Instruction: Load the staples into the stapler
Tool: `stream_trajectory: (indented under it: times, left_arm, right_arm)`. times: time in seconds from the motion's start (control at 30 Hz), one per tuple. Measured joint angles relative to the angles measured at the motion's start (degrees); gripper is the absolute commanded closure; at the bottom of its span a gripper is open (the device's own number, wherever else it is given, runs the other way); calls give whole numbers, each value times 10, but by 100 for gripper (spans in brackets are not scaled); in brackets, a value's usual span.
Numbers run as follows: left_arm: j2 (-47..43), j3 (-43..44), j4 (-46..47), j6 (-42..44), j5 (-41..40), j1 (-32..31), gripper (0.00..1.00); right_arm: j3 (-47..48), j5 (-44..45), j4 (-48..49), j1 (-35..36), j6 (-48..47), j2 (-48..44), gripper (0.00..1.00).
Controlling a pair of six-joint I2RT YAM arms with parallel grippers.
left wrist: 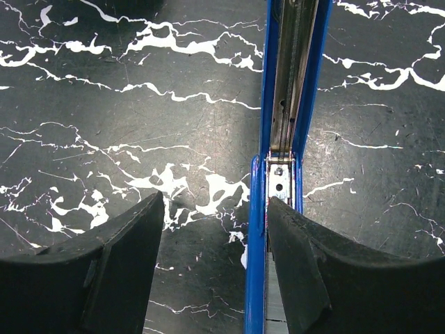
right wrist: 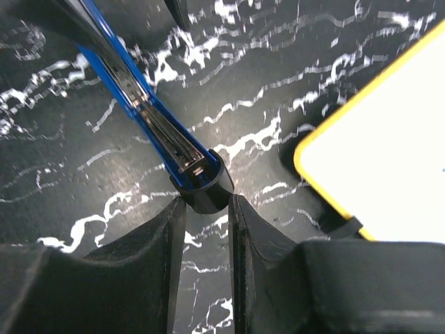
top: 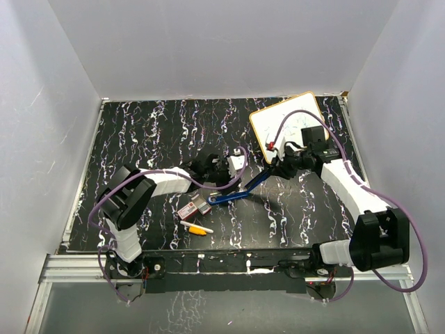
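My right claw [right wrist: 207, 203] pinches the black tip of the blue stapler [top: 235, 195], which is swung open over the counter [top: 139, 139]. My left claw [left wrist: 215, 203] gapes wide and empty, straddling the stapler's rail. The staples box [top: 195, 207] lies near, around 7 o'clock of my left claw.
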Motion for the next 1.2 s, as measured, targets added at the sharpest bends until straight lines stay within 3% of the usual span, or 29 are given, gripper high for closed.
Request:
stream_trajectory:
  times: [0.43, 0.67, 0.93, 1.07, 1.2]
  left_arm:
    - [-7, -31, 49, 4, 2, -7, 41]
    - [-10, -42, 59, 13, 1, -11, 40]
    - [-18, -52, 64, 28, 1, -13, 40]
    - [-25, -61, 66, 36, 2, -13, 40]
    - [-25, -60, 66, 43, 4, -14, 40]
  right_arm:
    - [32, -77, 7, 106, 83, -5, 92]
    - [12, -81, 14, 122, 105, -5, 90]
    - [-3, -69, 28, 123, 106, -4, 44]
    - [-12, -77, 57, 123, 106, 8, 30]
    - [-28, -102, 97, 123, 111, 28, 26]
